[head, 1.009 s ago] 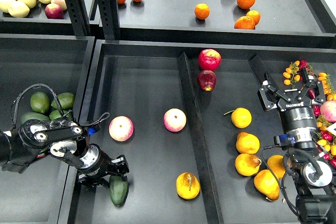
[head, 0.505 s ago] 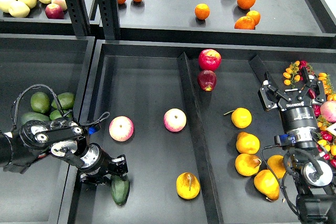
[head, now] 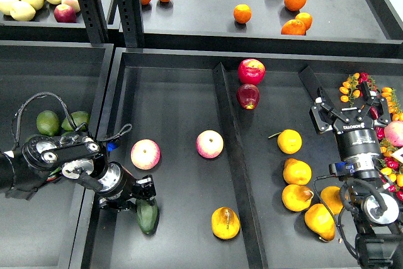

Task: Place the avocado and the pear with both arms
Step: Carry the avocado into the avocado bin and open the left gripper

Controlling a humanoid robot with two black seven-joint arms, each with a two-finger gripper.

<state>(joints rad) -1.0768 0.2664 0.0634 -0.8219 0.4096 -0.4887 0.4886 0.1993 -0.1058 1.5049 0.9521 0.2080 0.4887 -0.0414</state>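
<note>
The dark green avocado (head: 148, 217) hangs low over the front of the left tray compartment (head: 176, 105), at the tip of my left gripper (head: 143, 198), which looks shut on its upper end. The pear (head: 225, 223), yellow-orange with a brownish-red blotch, lies on the tray floor to the right of the avocado, apart from both grippers. My right gripper (head: 352, 101) is open and empty, held above the right compartment near the tray's right edge.
Two pink-yellow apples (head: 145, 154) (head: 210, 144) lie in the left compartment. A divider (head: 228, 149) splits the tray. Right of it lie two red apples (head: 251, 71) and several plain yellow-orange pears (head: 296, 172). Lighter avocados (head: 48, 122) sit in the far-left bin. Oranges (head: 242, 13) sit on the shelf.
My left gripper has moved up and slightly right, and the avocado has moved with it. The right arm and the pear have not moved.
</note>
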